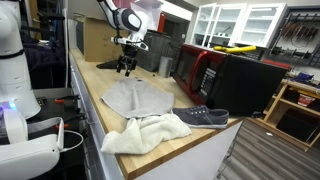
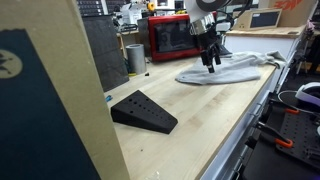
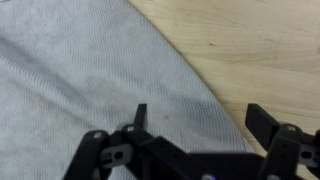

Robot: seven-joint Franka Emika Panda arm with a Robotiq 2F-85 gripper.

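ROBOT ARM POISED OVER CLOTH: A Franka arm (image 1: 118, 18) holds its jaws above a grey cloth (image 1: 135, 97) on a long wooden surface (image 1: 98, 88) in a cluttered workshop. The jaws hang spread as wide as they go, pointing down at a slight tilt, and have hold of nothing. In the wrist view the cloth (image 3: 90, 80) fills most of the frame beneath them. Its curved edge runs between the two fingers (image 3: 139, 115), with bare wood (image 3: 250, 50) beyond. They hover well above the fabric rather than press on it.

The cloth lies spread flat, seen in an exterior view (image 2: 225, 72) as a low rounded sheet directly below the arm (image 2: 205, 25). That seems to explain the pose: a flat sheet offers an edge only at its rim, and the jaws stand astride that line. A crumpled white towel (image 1: 150, 132) and a dark shoe (image 1: 206, 116) lie at the cloth's near side, well clear of the jaws. A red microwave (image 1: 203, 68) stands behind, and a black wedge (image 2: 143, 110) sits well apart.
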